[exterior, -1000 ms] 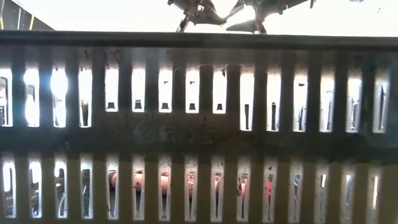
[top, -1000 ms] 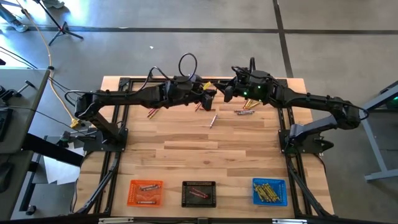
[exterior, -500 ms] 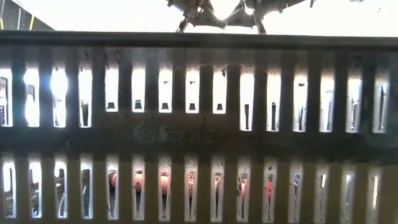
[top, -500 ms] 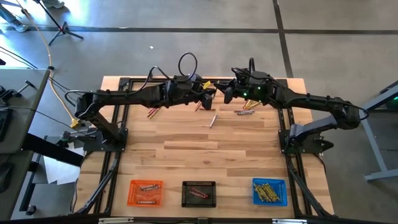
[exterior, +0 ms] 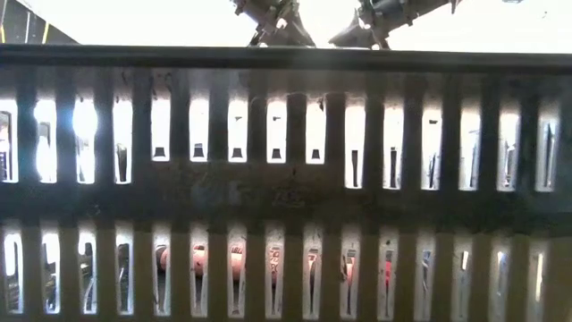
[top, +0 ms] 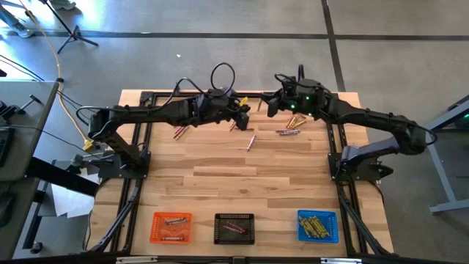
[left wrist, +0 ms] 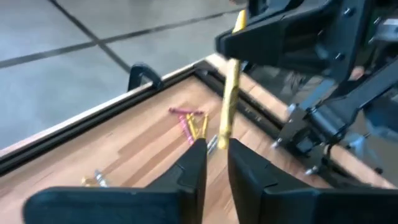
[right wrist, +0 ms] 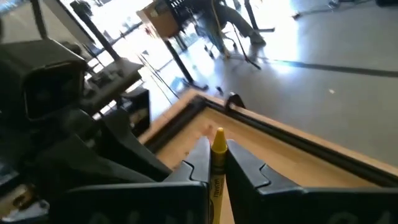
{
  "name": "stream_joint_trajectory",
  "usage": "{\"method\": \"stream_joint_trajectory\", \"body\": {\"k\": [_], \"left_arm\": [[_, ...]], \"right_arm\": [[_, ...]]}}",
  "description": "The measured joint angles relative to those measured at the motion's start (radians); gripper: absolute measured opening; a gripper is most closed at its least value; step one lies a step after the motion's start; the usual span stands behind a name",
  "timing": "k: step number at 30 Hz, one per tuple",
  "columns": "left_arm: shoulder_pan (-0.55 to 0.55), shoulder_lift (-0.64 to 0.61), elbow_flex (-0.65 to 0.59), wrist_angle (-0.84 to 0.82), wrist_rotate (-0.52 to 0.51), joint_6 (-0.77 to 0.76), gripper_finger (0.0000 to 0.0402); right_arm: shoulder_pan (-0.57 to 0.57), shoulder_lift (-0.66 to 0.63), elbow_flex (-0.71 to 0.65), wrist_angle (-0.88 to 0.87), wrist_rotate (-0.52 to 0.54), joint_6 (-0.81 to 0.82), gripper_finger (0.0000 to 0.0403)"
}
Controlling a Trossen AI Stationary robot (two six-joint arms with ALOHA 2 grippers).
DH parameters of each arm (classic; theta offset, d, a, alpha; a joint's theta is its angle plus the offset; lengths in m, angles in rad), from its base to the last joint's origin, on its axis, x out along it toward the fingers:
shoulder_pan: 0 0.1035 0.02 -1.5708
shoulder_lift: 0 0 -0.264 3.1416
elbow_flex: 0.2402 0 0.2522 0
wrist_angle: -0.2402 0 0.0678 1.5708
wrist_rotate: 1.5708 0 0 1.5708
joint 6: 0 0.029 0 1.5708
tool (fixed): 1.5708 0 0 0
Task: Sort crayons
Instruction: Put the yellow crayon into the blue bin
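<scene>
On the tabletop (top: 242, 169), the orange tray (top: 171, 226), black tray (top: 234, 228) and blue tray (top: 317, 226) each already held some crayons. Several loose crayons (top: 289, 129) still lay far from the trays, near the rear edge, so sorting looked partly done. There the right pincer (right wrist: 214, 163) was clamped on a yellow crayon (right wrist: 217, 155), and the left pincer (left wrist: 214, 158) stood slightly apart just beside it.

Both arms are black, built of boxy jointed links with rounded housings at the joints. A black cable loops in a ring above the left arm (top: 183, 111). The right arm (top: 366, 121) shows small green lights near its wrist. Each arm stands on a black base bolted to a black frame. The fingers (right wrist: 249, 171) are dark, flat and tapered, with stepped inner edges.
</scene>
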Motion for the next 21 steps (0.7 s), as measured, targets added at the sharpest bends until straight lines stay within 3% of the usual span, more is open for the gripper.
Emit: {"method": "stream_joint_trajectory", "body": {"k": [5,11,16,21], "left_arm": [[0.000,0.000,0.000,-0.052,0.021,0.022,0.0090],[0.010,0.000,0.000,-0.115,0.026,0.026,0.0103],[0.033,0.000,0.000,-0.169,0.027,0.026,0.0100],[0.054,0.000,0.000,-0.225,0.027,0.060,0.0100]], "right_arm": [[-0.028,-0.048,0.000,-0.241,-0.042,-0.023,0.0011],[0.018,-0.119,0.000,-0.817,-0.277,0.029,0.0011],[0.169,-0.170,0.000,-1.198,-0.403,0.151,0.0011],[0.424,-0.198,-0.001,-1.324,-0.546,0.323,0.0011]]}}
